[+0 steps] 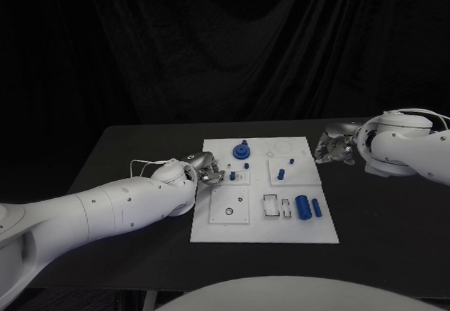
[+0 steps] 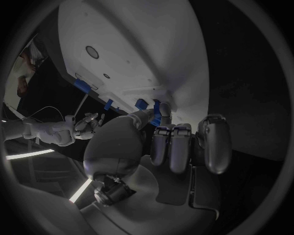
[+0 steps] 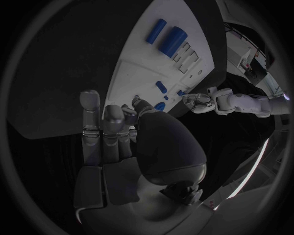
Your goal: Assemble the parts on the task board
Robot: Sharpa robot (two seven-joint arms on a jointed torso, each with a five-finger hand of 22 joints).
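Blue peg (image 2: 157, 113) pinched in the left hand (image 1: 204, 168) fingers at the task board's (image 1: 229, 229) left edge, frame centre; seating it looks next. Right hand (image 1: 333, 148) fingers curl empty.

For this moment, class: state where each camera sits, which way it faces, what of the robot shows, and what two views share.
Head view: on the head, looking down at the task board; both arms show.
Left wrist view: behind the left hand, facing the board's edge.
Right wrist view: behind the right hand, facing the board.
Shared: both wrist views show the board and the other hand.
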